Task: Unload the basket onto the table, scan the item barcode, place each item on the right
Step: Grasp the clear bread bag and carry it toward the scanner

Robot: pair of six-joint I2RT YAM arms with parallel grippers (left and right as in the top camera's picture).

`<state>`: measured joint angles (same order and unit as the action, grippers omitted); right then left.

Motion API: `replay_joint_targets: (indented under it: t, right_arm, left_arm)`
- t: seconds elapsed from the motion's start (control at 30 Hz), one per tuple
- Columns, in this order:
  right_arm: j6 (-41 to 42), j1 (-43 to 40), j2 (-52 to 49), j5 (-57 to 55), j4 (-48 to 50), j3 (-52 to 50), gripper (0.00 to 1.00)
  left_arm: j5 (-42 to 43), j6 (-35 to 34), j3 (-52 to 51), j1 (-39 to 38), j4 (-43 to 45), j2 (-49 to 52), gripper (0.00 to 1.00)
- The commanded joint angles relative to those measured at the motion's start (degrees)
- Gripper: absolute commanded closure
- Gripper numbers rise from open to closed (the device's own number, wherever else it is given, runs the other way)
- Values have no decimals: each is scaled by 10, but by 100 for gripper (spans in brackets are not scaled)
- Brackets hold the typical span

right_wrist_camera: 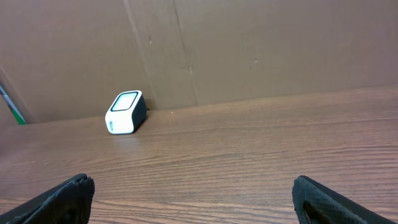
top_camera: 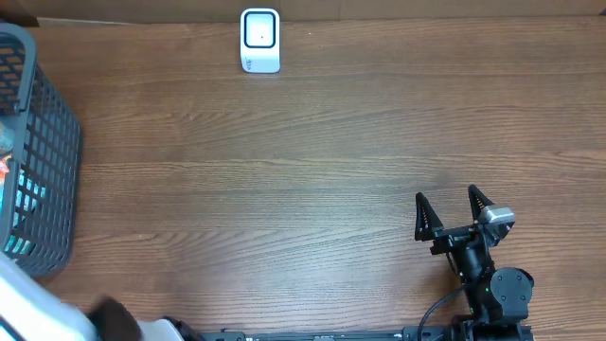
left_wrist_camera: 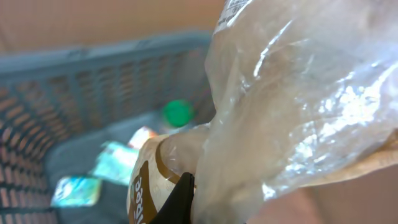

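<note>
Clear crinkled plastic bag [left_wrist_camera: 298, 99], brown-white label [left_wrist_camera: 140, 190], pinched in my left gripper [left_wrist_camera: 185, 202] by grey basket [left_wrist_camera: 93, 81] | right gripper [top_camera: 453, 210] spread wide | wood table [top_camera: 284, 170] runs to scanner [top_camera: 259, 40] at far edge

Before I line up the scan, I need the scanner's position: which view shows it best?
Right wrist: the scanner stands unobstructed, top window and side both visible. Overhead shows its top and front, small, near the frame's upper edge. Left wrist shows only the bagged item and basket.
</note>
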<state>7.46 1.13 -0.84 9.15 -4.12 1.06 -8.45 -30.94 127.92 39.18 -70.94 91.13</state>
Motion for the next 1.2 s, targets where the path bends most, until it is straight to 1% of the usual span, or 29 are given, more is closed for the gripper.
replay_joint_targets:
  t: [0.0,0.1,0.2,0.3,0.47,0.57,0.6,0.7,0.83,0.87,0.97,1.17]
  right_arm:
    - [0,-1,7,-1,2,-6,0]
    - [0,-1,7,-1,2,-6,0]
    - [-1,-1,7,-1,2,-6,0]
    - [0,-1,7,-1,2,-6,0]
    - [0,-1,7,-1,2,-6,0]
    - [0,-1,7,-1,2,-6,0]
    - [0,-1,7,-1,2,-6,0]
    - [0,-1,7,-1,2,-6,0]
    - [-1,-1,7,-1,2,-6,0]
    - [0,-1,7,-1,2,-6,0]
    - [0,-1,7,-1,2,-6,0]
    - [-1,-1,7,-1,2,-6,0]
  left_arm:
    - [25,44,7,-90,-7,-68,96]
    - [20,65,7,-184,-38,-84,96]
    - [-11,61,2,-287,-93,-78,96]
    - [-56,17,-29,-390,-143,-59,96]
    - [-90,-56,-114,-507,-154,-9,96]
    - [-115,-124,-169,-550,-147,34,96]
    - [-114,-152,-197,-570,-131,64,96]
    - [-105,-186,-228,-596,-101,116,96]
    - [-90,-220,-233,-625,-59,187,96]
    - [-86,-234,-233,-639,-38,217,96]
    - [-81,-254,-233,-658,-15,259,96]
    - [-80,-255,-233,-690,-1,318,96]
